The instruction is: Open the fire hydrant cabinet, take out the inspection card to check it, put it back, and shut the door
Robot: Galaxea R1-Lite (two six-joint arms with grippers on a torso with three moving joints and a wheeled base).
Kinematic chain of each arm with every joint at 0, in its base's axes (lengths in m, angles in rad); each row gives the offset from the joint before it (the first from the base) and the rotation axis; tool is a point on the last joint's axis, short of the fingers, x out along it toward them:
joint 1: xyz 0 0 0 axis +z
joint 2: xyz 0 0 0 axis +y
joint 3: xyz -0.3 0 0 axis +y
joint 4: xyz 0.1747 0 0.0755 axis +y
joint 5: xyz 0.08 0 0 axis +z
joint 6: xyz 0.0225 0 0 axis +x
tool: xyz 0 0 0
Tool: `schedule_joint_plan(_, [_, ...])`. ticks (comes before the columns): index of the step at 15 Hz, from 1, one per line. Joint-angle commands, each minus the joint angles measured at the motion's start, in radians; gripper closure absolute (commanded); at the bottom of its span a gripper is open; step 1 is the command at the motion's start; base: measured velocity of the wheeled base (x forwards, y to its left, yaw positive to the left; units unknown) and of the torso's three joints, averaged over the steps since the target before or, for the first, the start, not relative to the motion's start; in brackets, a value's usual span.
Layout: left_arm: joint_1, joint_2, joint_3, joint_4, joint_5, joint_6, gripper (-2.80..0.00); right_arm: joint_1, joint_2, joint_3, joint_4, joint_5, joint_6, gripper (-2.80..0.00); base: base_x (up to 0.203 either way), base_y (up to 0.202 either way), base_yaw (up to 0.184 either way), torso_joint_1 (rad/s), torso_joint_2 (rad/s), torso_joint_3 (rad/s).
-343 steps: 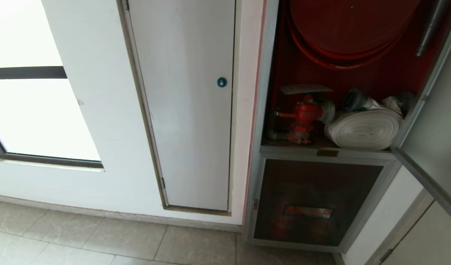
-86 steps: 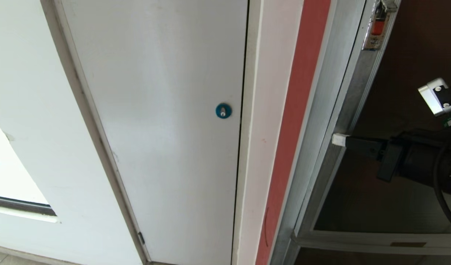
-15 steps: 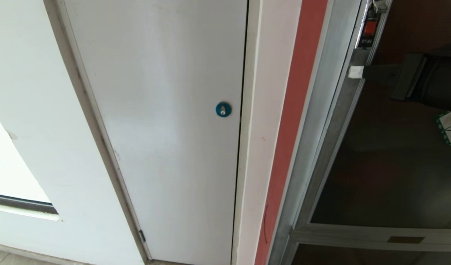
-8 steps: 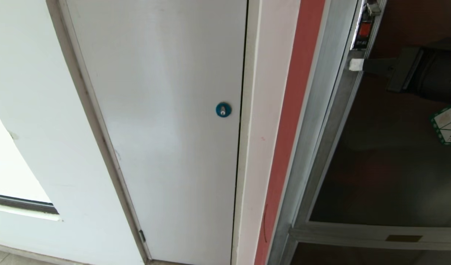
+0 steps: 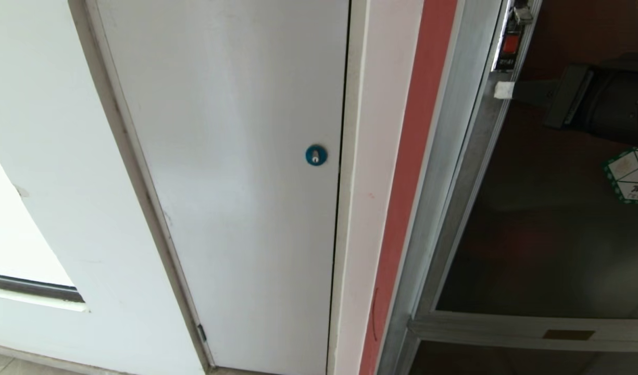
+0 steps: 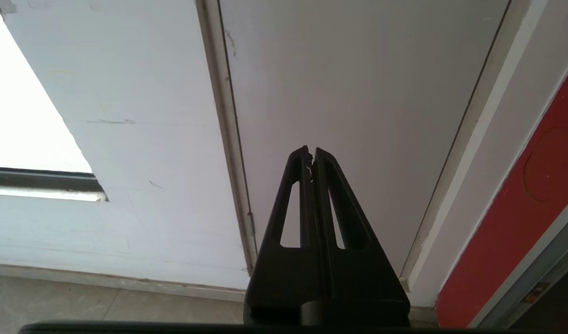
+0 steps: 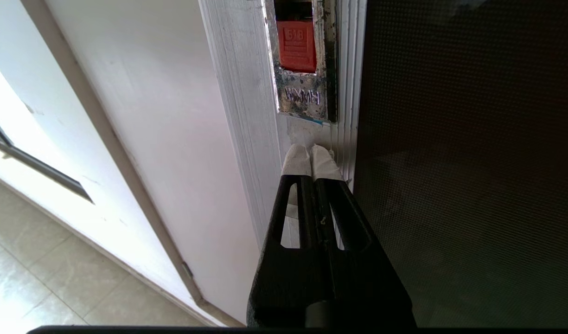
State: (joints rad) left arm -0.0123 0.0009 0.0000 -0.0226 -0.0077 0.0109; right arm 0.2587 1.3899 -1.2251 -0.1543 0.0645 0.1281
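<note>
The fire hydrant cabinet point(image 5: 449, 172) fills the right of the head view, its silver frame beside a red wall strip. The door point(image 5: 537, 245), dark tinted glass in an aluminium frame, covers the cabinet opening, so the inside is hidden. It carries a green-bordered sticker point(image 5: 630, 176) and a small red latch point(image 5: 510, 44). My right gripper point(image 5: 504, 89) is shut. Its white-taped fingertips point(image 7: 296, 160) press on the door's frame just below the red latch point(image 7: 296, 45). My left gripper point(image 6: 311, 153) hangs shut and empty, low in front of the white door. The inspection card is out of view.
A plain white door point(image 5: 235, 156) with a round blue lock point(image 5: 316, 155) stands left of the cabinet. A window sill point(image 5: 32, 297) lies at the far left. Beige floor tiles point(image 7: 28, 260) run along the wall's foot. A lower dark panel starts under the door's bottom rail point(image 5: 527, 330).
The right gripper's tips have crept up the door frame towards the red latch. The door's latch edge has shifted slightly left, towards the cabinet frame. The left arm has stayed still.
</note>
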Motion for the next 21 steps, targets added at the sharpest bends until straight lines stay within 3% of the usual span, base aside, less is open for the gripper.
schedule_joint_plan(1, [0.0,0.001,0.014,0.0,0.001,0.0,0.0,0.001,0.02,0.001,0.005,-0.008,0.001,0.0,0.0,0.0,0.0,0.0,0.0,0.0])
schedule_joint_plan(10, [0.0,0.001,0.014,0.0,0.0,0.0,0.0,0.002,-0.008,0.012,0.013,-0.023,0.001,0.0,0.0,0.0,0.0,0.0,0.0,0.0])
schedule_joint_plan(21, [0.0,0.001,0.014,0.0,0.0,0.0,0.0,0.03,-0.205,0.163,0.013,0.027,0.008,0.0,0.0,0.0,0.0,0.0,0.0,0.0])
